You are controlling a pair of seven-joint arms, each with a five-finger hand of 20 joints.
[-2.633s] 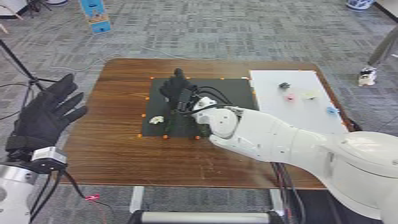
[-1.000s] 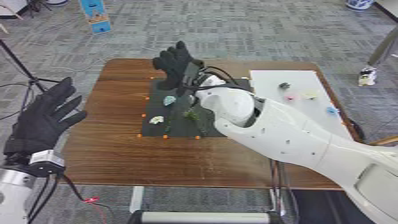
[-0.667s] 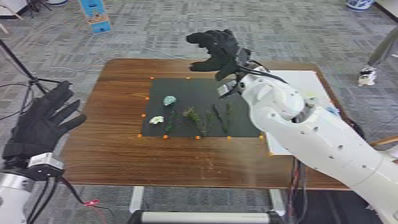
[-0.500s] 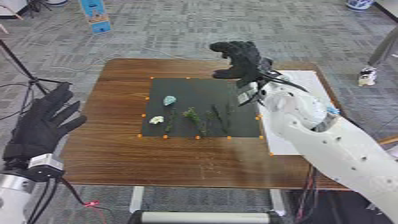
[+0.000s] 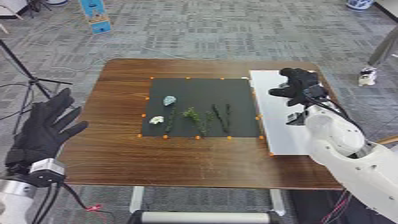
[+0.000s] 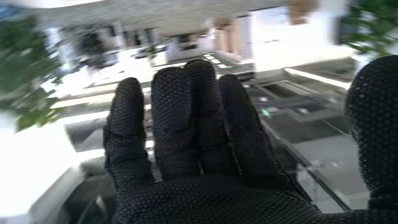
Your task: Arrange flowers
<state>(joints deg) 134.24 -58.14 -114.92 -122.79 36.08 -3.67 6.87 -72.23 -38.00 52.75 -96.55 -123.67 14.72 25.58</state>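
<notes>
Reaching over the long white rectangular sheet (image 5: 284, 140), the robot's right hand (image 5: 298, 86) in its black fabric glove is released and empty, its fingers (image 6: 174, 115) extended and its thumb (image 6: 377, 115) held apart. Beside that sheet lies the dark rectangular mat (image 5: 240, 92) edged with small orange markers, and on it the arrangement looks partly made: 2 flower heads, 1 pale blue-green (image 5: 169, 100) and 1 small white (image 5: 156, 120), near the upper part of a slim dark-green stem (image 5: 168, 125). Farther along stand 1 leafy green sprig (image 5: 192, 117) and 3 thin dark stems, the outer 2 of them (image 5: 216, 114) (image 5: 227, 116) with no blossom at their tips. I judge the greenery largely laid and the blooms for those stems left to do, likely to be fetched from the white sheet, though the hand and arm cover part of it and I cannot tell what lies beneath. The left hand (image 5: 43, 122), also gloved in black, waits open and empty at the table's left. No writing can be read on the flowers, mat or sheet.
</notes>
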